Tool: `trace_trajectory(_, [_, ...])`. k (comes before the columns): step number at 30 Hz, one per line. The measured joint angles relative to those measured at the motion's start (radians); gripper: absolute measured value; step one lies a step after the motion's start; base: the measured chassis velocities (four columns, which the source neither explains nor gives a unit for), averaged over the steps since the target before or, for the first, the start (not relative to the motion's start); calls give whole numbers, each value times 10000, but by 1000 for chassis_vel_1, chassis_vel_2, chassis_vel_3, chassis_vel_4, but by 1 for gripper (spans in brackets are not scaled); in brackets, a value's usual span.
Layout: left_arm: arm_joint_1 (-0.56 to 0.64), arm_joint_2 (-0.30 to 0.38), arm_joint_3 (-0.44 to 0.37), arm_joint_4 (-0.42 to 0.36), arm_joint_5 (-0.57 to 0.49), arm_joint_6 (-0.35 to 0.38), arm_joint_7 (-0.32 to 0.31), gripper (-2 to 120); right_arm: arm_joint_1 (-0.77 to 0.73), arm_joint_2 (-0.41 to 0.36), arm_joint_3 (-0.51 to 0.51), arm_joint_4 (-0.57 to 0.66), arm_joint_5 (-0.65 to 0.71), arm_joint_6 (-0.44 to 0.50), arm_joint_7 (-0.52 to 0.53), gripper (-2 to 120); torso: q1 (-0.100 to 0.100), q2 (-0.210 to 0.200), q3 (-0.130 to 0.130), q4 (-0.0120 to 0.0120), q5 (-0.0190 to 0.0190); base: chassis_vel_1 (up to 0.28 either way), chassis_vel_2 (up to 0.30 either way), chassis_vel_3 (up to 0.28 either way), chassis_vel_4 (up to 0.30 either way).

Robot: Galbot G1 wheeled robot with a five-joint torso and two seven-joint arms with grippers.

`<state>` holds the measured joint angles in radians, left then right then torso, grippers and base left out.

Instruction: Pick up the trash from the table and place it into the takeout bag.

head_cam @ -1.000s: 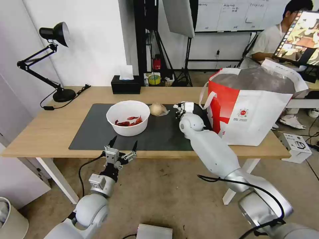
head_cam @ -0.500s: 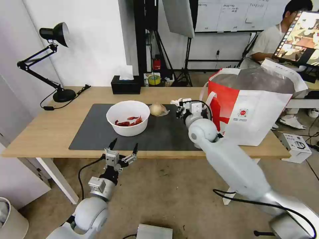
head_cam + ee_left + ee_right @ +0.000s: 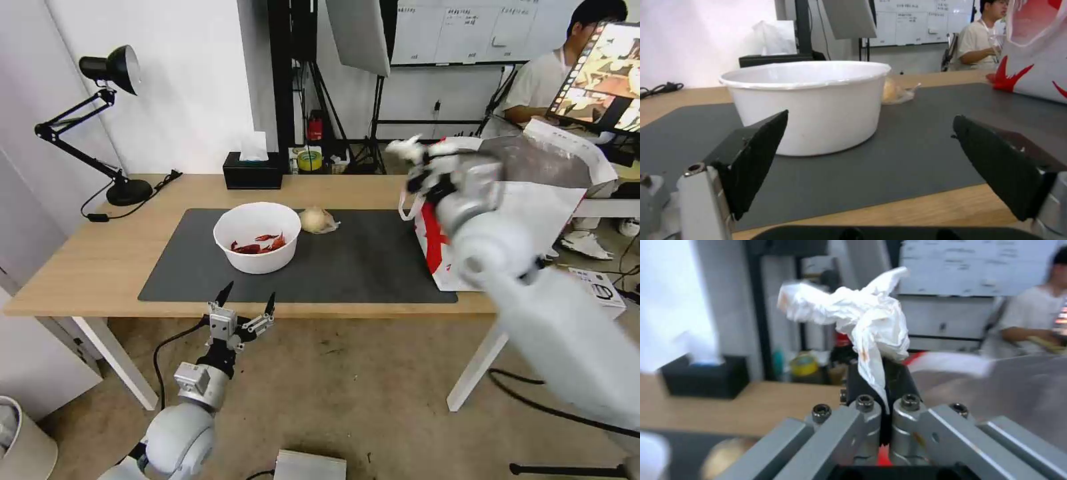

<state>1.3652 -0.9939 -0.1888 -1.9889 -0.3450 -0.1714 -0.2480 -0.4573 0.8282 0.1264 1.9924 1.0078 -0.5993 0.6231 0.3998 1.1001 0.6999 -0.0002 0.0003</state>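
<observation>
The left claw (image 3: 245, 300) hangs released, jaws wide, just off the near edge of the table (image 3: 80, 260), pointing at the bowl (image 3: 257, 237), which sits on the mat (image 3: 347, 263) with the wrapped ball (image 3: 317, 219) just beyond it to the right. Farther off and up, the right claw (image 3: 419, 163) is clenched on the wad (image 3: 862, 318), held in the air by the bag's (image 3: 533, 220) near-left rim. The wad is pinched only by a thin twisted tail between the pads, with its bulk flaring free past the fingertips; its long axis runs roughly across the fingers, spreading to the left. The risk, as I judge it, is that so slight a hold slips and the paper drops outside the bag, or that the wrist or the wad catches the white strap (image 3: 408, 193) or the rim. The arm is blurred in the head view, so whether the wad is yet over the opening is hard to say.
</observation>
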Motion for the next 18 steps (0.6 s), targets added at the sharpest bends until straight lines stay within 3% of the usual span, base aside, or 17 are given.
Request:
trace_trajectory(9, [-139, -151, 198, 65, 17, 13, 2, 100, 300, -811, 411, -733, 857, -188, 688, 0, 2, -1, 0, -1, -1, 0, 0, 0, 0])
trace_trajectory(12, [-154, -157, 259, 87, 35, 17, 4, 100, 334, -899, 527, -1235, 2801, -634, 2326, 0, 1, 0, 0, 0, -1, 0, 0, 0, 0])
trace_trajectory(17, [-203, -105, 280, 84, 32, 26, 5, 100, 334, -785, 548, -1450, 3175, -767, 2797, 0, 2, -1, 1, 2, -1, 0, 0, 0, 0])
trace_trajectory(18, [-218, -83, 279, 74, 23, 31, 5, 100, 342, -750, 544, -1456, 3206, -787, 2895, 5, 2, -1, 1, 1, -2, 0, 0, 0, 0])
